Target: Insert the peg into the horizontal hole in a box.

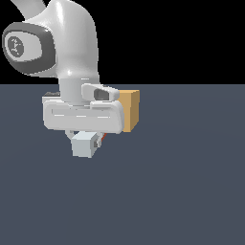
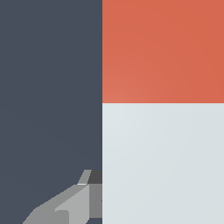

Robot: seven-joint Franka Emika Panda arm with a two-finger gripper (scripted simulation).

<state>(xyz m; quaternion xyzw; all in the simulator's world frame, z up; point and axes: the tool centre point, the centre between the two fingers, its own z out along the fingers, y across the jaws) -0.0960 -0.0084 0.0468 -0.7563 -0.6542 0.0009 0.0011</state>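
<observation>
Setting: simulated test scene, rendered. Flat slate-blue tabletop (image 1: 191, 191), featureless black backdrop (image 1: 182, 38). Untextured, plain-coloured shapes throughout.

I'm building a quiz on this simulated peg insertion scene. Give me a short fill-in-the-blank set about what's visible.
1. The peg is pale grey-white with one ____ end.
2. In the exterior view, the tan box shows partly behind the robot's ____.
3. The gripper is closed on the ____.

Missing words: red-orange; arm; peg

The arm (image 1: 72, 57) hides most of the box (image 1: 130, 110) and peg (image 1: 85, 143).
</observation>
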